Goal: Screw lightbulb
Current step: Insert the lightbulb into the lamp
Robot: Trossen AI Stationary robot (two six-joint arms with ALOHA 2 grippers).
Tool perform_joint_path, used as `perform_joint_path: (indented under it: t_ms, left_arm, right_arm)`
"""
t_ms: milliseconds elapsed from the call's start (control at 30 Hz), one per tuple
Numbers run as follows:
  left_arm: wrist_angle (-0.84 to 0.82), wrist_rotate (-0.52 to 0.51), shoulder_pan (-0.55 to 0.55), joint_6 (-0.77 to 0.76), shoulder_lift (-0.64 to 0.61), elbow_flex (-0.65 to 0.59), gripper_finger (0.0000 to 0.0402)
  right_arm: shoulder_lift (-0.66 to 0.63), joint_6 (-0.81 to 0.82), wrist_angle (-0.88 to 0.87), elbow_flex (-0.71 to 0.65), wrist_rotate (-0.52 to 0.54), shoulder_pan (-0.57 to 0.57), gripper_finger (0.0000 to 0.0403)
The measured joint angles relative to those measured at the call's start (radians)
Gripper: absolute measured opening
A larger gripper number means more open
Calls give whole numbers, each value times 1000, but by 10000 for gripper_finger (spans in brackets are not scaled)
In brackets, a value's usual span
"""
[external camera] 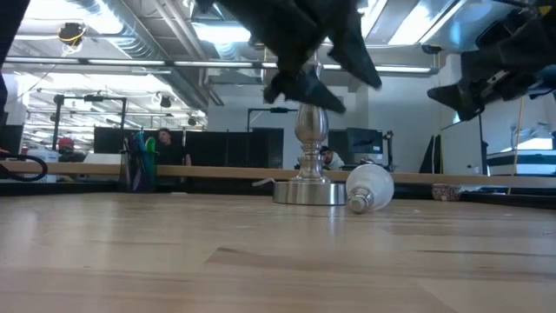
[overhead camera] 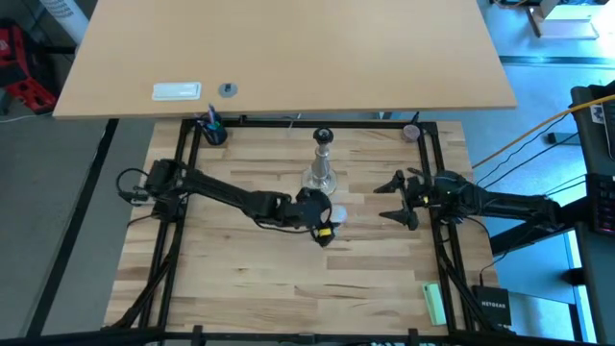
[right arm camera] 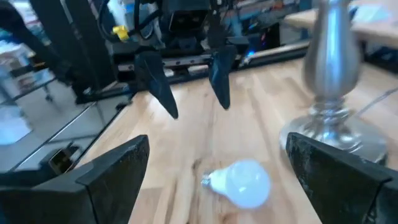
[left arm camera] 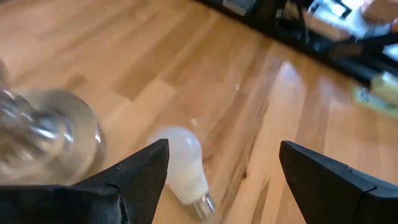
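Both pincers gape wide, left pincer [overhead camera: 325, 224] above the lightbulb [overhead camera: 336, 212] beside the stand [overhead camera: 321, 175]

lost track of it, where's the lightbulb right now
The lightbulb lies on its side on the table, just right of the silver stand in the low view, under the left tool.

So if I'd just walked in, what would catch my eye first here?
Probably the small frosted white lightbulb lying on its side on the pale wooden table, right beside the shiny silver round-based lamp stand. Next, the left gripper hanging open just above that bulb. The right gripper waits open off to the stand's other side.
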Motion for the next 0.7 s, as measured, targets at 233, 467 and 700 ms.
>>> perform_joint_path:
  t_ms: [233, 467, 700]
  left_arm:
    - [2, 1, 2, 2, 76, 0, 294]
    - [19, 1, 0, -34, 115, -1, 294]
    - [63, 0, -15, -69, 156, 0, 294]
  right_arm:
    - [180, 15, 19, 1, -47, 0, 380]
    - [358, 34, 35, 2, -53, 44, 380]
    - [527, 75, 184, 2, 32, 143, 380]
